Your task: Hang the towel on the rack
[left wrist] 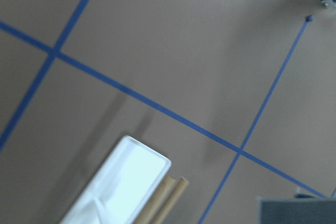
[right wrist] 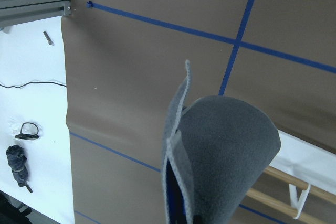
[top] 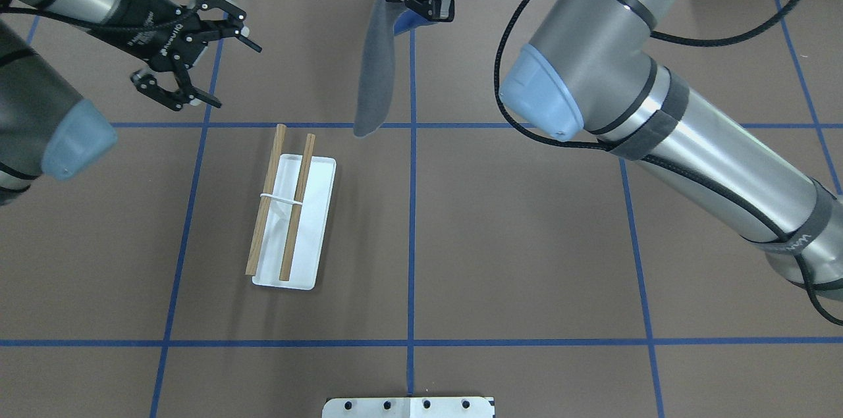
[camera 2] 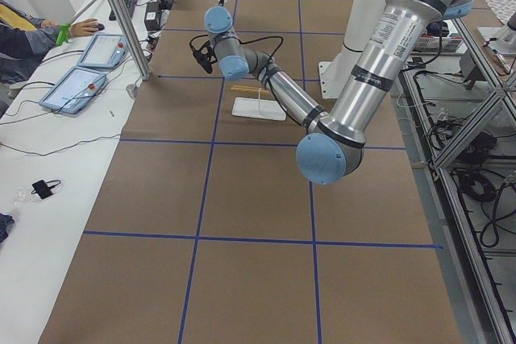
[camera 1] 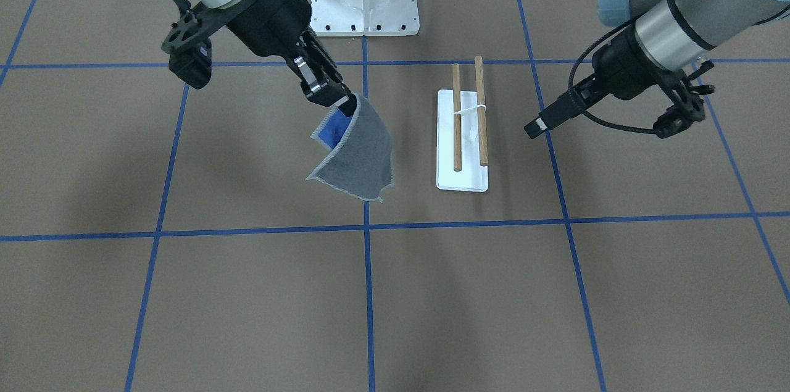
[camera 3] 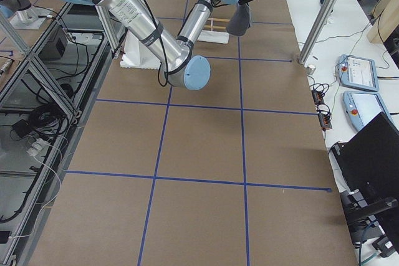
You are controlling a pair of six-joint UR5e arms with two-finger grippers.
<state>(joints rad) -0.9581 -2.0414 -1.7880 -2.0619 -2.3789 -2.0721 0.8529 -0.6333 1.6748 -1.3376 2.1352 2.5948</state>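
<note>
The small grey-and-blue cloth towel [camera 1: 361, 154], judged soft and light, is pinched by one edge in the right hand [camera 1: 338, 100], drooping beneath it.

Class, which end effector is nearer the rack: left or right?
Left. The left end effector hovers open beside the far end of the rack; the right end effector, holding the towel, is farther away on the other side.

White lettering [top: 160, 36] is picked up in the overhead view, printed on the black body just behind the left gripper [top: 236, 76]. It is seen upside down, and "ROBOTIQ" is made out. More white print is caught on a grey strap [top: 793, 245] around the right arm [top: 711, 135], too small to be read.
</note>
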